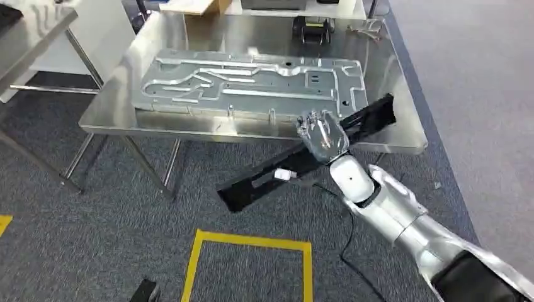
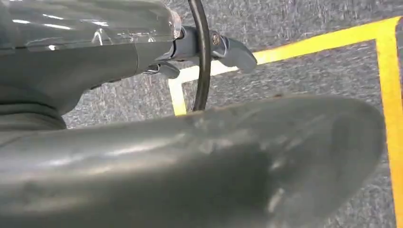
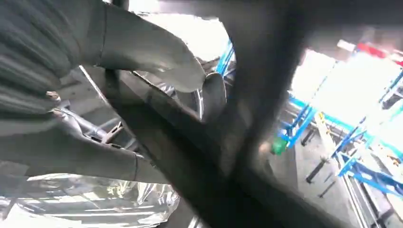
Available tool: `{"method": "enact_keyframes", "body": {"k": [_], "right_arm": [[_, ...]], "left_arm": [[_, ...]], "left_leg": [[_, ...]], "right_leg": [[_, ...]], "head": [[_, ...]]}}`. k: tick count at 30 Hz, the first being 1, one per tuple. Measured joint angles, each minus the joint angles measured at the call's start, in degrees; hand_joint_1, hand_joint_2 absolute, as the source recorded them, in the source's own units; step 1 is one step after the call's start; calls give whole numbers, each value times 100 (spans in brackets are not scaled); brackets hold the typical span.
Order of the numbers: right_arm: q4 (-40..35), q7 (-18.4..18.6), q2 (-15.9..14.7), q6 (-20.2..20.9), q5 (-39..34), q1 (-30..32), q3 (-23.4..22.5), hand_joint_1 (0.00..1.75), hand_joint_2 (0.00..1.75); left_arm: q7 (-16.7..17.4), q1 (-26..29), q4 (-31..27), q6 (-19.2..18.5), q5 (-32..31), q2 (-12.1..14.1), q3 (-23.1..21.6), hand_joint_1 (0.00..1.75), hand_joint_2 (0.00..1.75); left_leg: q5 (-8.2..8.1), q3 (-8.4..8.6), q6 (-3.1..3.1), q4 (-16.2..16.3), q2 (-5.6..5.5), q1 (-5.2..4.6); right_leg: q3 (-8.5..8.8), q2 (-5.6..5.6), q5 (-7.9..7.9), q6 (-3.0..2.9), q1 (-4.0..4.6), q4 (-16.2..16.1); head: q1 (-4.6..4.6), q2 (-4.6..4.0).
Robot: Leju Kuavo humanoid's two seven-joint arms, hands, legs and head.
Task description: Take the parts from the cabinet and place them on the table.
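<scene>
Right arm stretched forward, hand gripping a long black part.
The silver right arm reaches up from the lower right, wrist straight; the right hand has its fingers wrapped over the black part. The left hand hangs down, fingers open.

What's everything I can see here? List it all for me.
Long part: one, black, held slanting over the table's near edge, with a small white tag.
Metal panel: one, silver-grey, flat on the table.
Table: one, shiny steel, ahead of the robot.
Second table: one, steel, far left.
Floor tape: yellow outline on grey carpet.
Cable: one, black, on the carpet.
Dark device: one, at the table's far edge.
Right hand: silver, grips the long part.
Left hand: grey, hanging above the floor.
</scene>
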Motion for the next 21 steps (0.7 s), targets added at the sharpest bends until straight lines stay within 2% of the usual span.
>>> {"method": "enact_keyframes", "body": {"k": [1,2,3,4,5,6,7,8,9,10,11,12,13,14,16,17,18,19,20,21], "right_arm": [[22,-22,11,2,0,-6,15,175,175],[55,-37,20,4,0,-7,42,175,175],[79,-40,22,7,0,-7,63,175,175],[101,-40,31,9,0,-12,74,175,175],[118,-40,39,9,0,-23,83,175,175],[140,-40,63,9,0,-38,96,175,175],[177,-39,72,4,0,-55,109,175,175],[186,-37,92,0,0,-89,125,175,175],[195,-46,96,4,0,-100,136,175,175],[193,-53,103,11,0,-111,136,175,175],[195,-74,107,26,0,-148,136,175,175],[193,-109,107,39,0,-180,136,175,175],[193,-127,107,55,0,-229,136,175,175],[193,-156,109,74,0,-267,136,175,175],[193,-215,116,125,-2,-279,136,175,175],[193,-267,116,136,-2,-278,133,175,175],[193,-322,116,147,-2,-281,125,175,175],[193,-365,116,175,-2,-295,101,175,175],[190,-404,116,199,-2,-313,68,175,175],[190,-437,118,210,-2,-340,35,175,175]], "left_arm": [[2,11,0,0,0,0,0,0,0],[9,22,0,0,0,0,0,0,0],[9,32,0,0,0,0,0,0,0],[9,37,0,0,0,0,0,0,0],[9,43,0,0,0,2,0,0,0],[9,57,0,0,2,7,0,0,0],[11,84,20,0,2,9,0,0,0],[20,73,24,0,2,9,0,0,0],[17,68,24,0,2,9,0,0,0],[20,80,24,0,2,9,0,0,0],[18,75,26,0,2,9,0,0,0],[15,73,24,0,0,9,0,0,0],[17,71,26,0,0,9,0,0,0],[17,69,24,0,0,9,0,0,0],[39,65,26,13,2,11,0,0,0],[72,70,26,17,18,11,0,0,0],[105,84,26,17,20,15,4,0,0],[122,95,28,17,22,15,4,0,0],[122,95,28,17,22,17,5,0,0],[120,91,28,17,22,15,7,0,0]], "left_leg": [[-216,-241,-3,286,3,6],[-266,-389,-32,349,12,14],[-165,-408,-57,175,26,24],[70,-343,-66,-198,35,33],[401,-246,-60,-624,41,42],[877,-145,-36,-1110,47,56],[1132,-174,-26,-1259,73,34],[999,-118,37,-1273,84,2],[1077,-115,79,-1270,78,-4],[1037,-113,138,-1293,78,-3],[1037,-63,170,-1306,65,6],[1021,11,204,-1352,56,27],[990,60,239,-1371,56,27],[944,107,252,-1380,57,27],[841,214,265,-1383,48,22],[777,290,265,-1383,26,21],[712,381,262,-1383,10,20],[639,484,259,-1384,-4,14],[567,588,251,-1387,-12,6],[492,691,235,-1392,-13,-4]], "right_leg": [[59,4,-58,6,0,2],[141,7,-123,18,-3,4],[227,8,-189,33,-7,4],[326,5,-267,52,-15,9],[412,3,-336,73,-21,15],[488,-3,-417,100,-23,21],[547,2,-490,140,-11,59],[520,21,-513,184,-2,27],[524,22,-535,222,-12,6],[550,19,-515,260,0,42],[561,18,-515,279,-10,57],[455,1,-489,303,-22,264],[254,-5,-480,322,-26,603],[-35,-6,-570,349,-26,1027],[-566,-7,-949,368,-32,1698],[-760,-7,-1079,361,-32,1827],[-826,-7,-1049,354,-31,1718],[-790,-7,-859,332,-24,1411],[-691,-7,-546,298,-11,996],[-576,-8,-88,242,14,501]], "head": [[0,0],[0,0],[0,0],[0,0],[0,0],[0,0],[3,0],[0,0],[0,0],[0,0],[-2,0],[0,0],[2,0],[-2,0],[0,0],[0,0],[0,0],[0,0],[0,0],[0,0]]}}
